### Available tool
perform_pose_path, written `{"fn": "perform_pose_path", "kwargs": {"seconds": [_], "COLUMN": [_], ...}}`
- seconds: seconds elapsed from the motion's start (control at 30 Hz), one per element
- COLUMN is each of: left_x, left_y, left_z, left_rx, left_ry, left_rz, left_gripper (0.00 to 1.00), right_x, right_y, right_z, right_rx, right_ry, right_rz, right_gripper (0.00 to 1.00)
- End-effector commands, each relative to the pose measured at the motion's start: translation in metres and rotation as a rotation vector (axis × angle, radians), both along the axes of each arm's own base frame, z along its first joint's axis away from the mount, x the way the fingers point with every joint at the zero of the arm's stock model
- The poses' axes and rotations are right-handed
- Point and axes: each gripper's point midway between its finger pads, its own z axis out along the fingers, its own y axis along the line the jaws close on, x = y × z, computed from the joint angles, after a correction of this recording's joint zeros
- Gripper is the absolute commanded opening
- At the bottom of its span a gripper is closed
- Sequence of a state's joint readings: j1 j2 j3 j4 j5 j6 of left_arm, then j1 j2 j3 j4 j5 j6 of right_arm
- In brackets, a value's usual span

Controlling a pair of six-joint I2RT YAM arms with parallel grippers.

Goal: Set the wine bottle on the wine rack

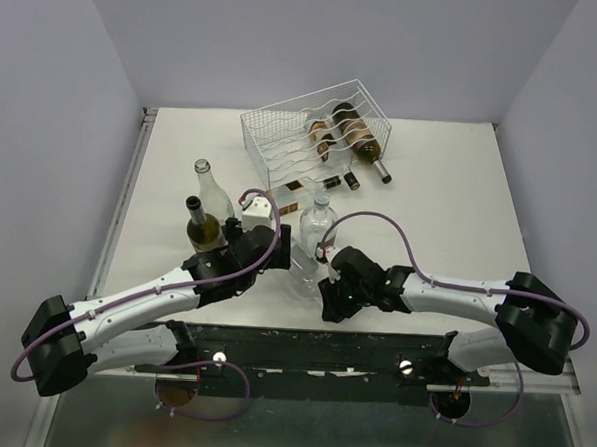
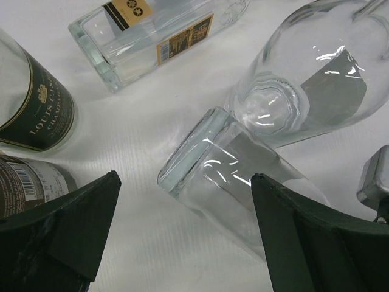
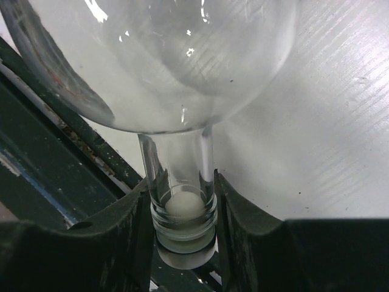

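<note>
- Right tool (image 3: 182, 210), own wrist view: fingers clamped on the neck of a clear round-bodied bottle (image 3: 164, 61), just under the lip, w/ a pale stopper inside the neck. Bulb straight ahead of tool, over white tabletop (image 3: 316, 121). Resting or just lifted: can't tell.
- Top view: right tool (image 1: 327, 285) low over tabletop, w/ the bottle body (image 1: 317, 228) just beyond the fingertips. Wine rack (image 1: 273, 132) well ahead of tool at the far side, holding dark bottles (image 1: 355, 134) in some cradles, apparently w/ free cradles beside them.
- Left tool (image 2: 183, 178): fingers spread wide, gripping nothing. Clear straight-sided bottle (image 2: 213, 176) lying btwn and ahead of the fingers, base toward tool. Contact w/ fingers unclear.
- Judged: pinched high on a thin neck w/ the heavy glass bulb far from the fingers, so prone to swing or slip. Lift slowly, keep the pinch firm, avoid any sudden wrist roll.
- Raise well clear of nearby glass before heading forward: standing round bottle just beside the bulb, square labelled bottle (image 2: 152, 30) ahead of left tool.
- Carry over rack's near rim, line body up parallel w/ dark bottles, lower into a free cradle. Release only after settling fully into the wire.
- Best to hold left tool back, out of the carry path.
</note>
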State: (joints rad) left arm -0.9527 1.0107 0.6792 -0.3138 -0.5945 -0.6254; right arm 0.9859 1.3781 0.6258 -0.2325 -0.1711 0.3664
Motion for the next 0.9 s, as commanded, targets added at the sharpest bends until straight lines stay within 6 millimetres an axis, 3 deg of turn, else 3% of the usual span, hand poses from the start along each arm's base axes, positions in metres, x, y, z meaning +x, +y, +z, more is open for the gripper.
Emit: {"fn": "perform_pose_path", "kwargs": {"seconds": [0.0,0.13,0.27,0.53,0.87], "left_x": [0.005,0.015,0.027,0.031,0.035], "left_y": [-0.008,-0.008,-0.015,-0.021,-0.025], "left_z": [0.001,0.000,-0.004,-0.036,-0.062], "left_rx": [-0.061,-0.102,-0.134,-0.096,-0.048], "left_ry": [0.015,0.024,0.036,0.117,0.156], "left_rz": [-0.012,-0.001,-0.008,-0.017,-0.019], "left_gripper": [0.99,0.99,0.99,0.99,0.99], "right_x": [0.002,-0.002,-0.001,-0.001,-0.005], "right_y": [-0.017,-0.021,-0.020,-0.017,-0.015], "right_z": [-0.016,-0.015,0.003,0.027,0.012], "right_rx": [-0.138,-0.171,-0.158,-0.160,-0.158], "right_ry": [-0.074,-0.087,-0.102,-0.087,-0.066], "right_rz": [-0.030,-0.020,-0.030,-0.049,-0.022], "right_gripper": [0.01,0.04,0.09,0.09,0.26]}}
